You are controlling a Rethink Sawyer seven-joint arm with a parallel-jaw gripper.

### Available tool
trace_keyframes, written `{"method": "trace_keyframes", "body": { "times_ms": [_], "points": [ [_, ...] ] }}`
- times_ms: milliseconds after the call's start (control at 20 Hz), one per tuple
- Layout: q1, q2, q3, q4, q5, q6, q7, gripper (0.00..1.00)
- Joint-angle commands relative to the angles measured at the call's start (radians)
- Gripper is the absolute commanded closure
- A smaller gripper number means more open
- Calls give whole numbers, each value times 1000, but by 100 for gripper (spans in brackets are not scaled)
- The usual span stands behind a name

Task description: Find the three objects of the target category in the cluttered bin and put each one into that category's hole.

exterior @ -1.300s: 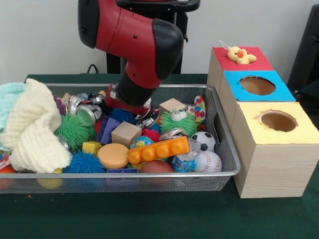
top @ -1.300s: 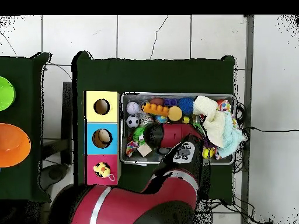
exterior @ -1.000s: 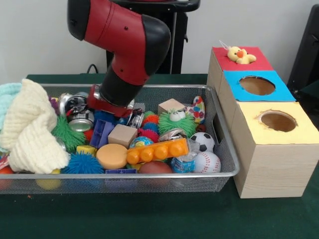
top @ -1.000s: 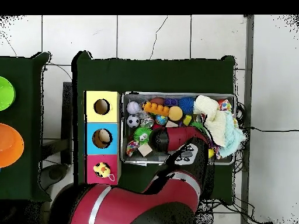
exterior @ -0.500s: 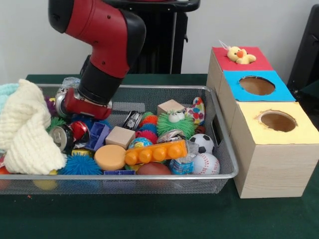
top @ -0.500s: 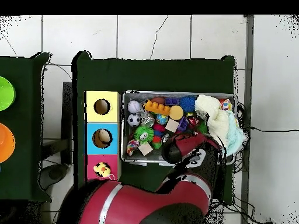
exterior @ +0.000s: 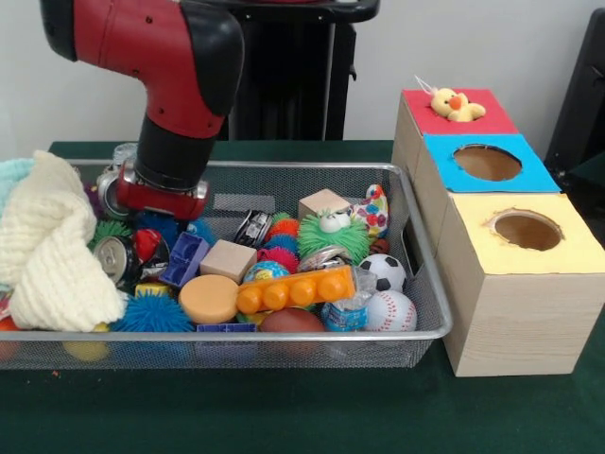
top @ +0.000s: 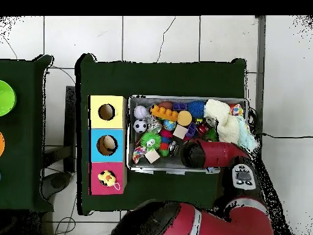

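A wire mesh bin (exterior: 421, 317) holds mixed clutter: a soccer ball (exterior: 386, 270), a baseball (exterior: 393, 307), an orange toy brick (exterior: 299, 287), a green furry toy (exterior: 336, 233), a wooden cube (exterior: 227, 260), an orange disc (exterior: 210, 297) and a tipped can (exterior: 118, 257). My arm's wrist (exterior: 157, 194) hangs over the bin's far left part, above the can and a purple block (exterior: 185, 257). The gripper's fingertips under the wrist are hidden. Beside the bin stand three boxes with a red top (exterior: 473, 118), a blue hole (exterior: 488, 163) and a yellow hole (exterior: 527, 230).
A cream knit cloth (exterior: 52, 241) is piled at the bin's left end. A yellow duck plush (exterior: 455, 104) sits on the red box. In the overhead view my arm (top: 211, 153) covers the bin's (top: 129, 165) lower right part.
My arm has swept left along the bin in the front view and risen a little. The cans near it were pushed left; one now lies tipped beside the cloth.
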State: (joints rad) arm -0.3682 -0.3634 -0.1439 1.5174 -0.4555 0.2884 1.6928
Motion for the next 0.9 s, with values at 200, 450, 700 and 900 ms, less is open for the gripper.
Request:
{"method": "trace_keyframes", "body": {
  "times_ms": [200,450,700,900],
  "points": [
    [-62,-201,231,179,135,398,-53,0],
    [-40,-284,241,189,172,539,-50,0],
    [-61,-314,269,224,208,571,-35,0],
    [-68,-296,242,268,170,541,-30,0]
  ]
}}
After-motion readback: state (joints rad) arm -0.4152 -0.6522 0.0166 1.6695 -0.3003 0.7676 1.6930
